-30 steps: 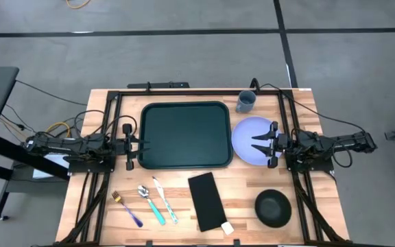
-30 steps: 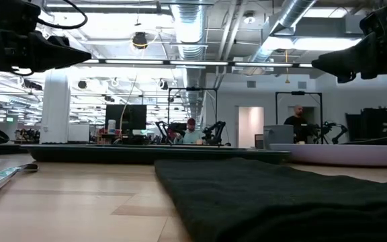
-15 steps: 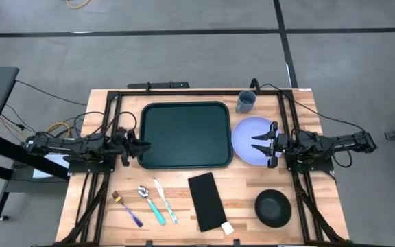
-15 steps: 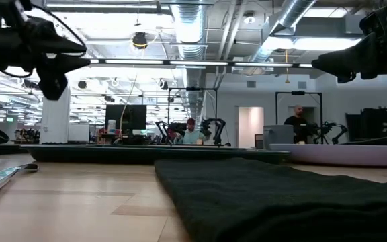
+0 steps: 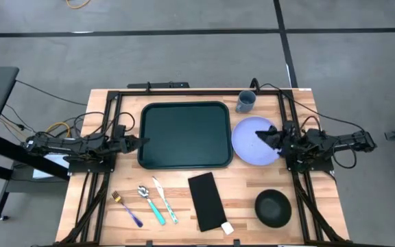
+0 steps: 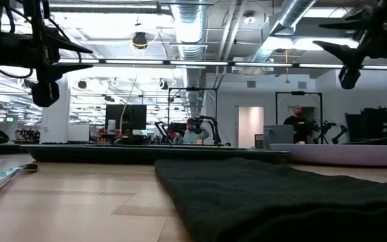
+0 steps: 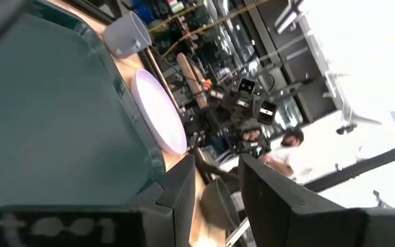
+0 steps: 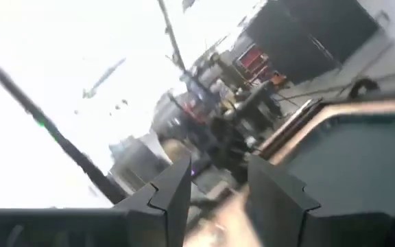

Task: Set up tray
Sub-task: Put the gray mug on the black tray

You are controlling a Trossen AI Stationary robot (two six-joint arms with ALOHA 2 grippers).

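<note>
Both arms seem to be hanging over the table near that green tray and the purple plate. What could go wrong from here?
The right gripper hangs over the lavender plate, close to the blue cup; a careless reach might knock the cup over. The left gripper sits at the tray's left rim and could shove the tray sideways into the plate. The fork and spoon lie close together, so grabbing one might drag the other.

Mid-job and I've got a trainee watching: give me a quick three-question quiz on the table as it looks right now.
1. True or false: the large dark green rectangular plastic tray holds nothing.
2. Which gripper hangs over the round lavender plate? A) left gripper B) right gripper
3. Fill in: the grey-blue cup stands beside the tray's far ______ corner.

Key: 1 true; 2 B; 3 right. The flat black rectangular napkin and round black bowl lie on the wooden table, off the tray.
</note>
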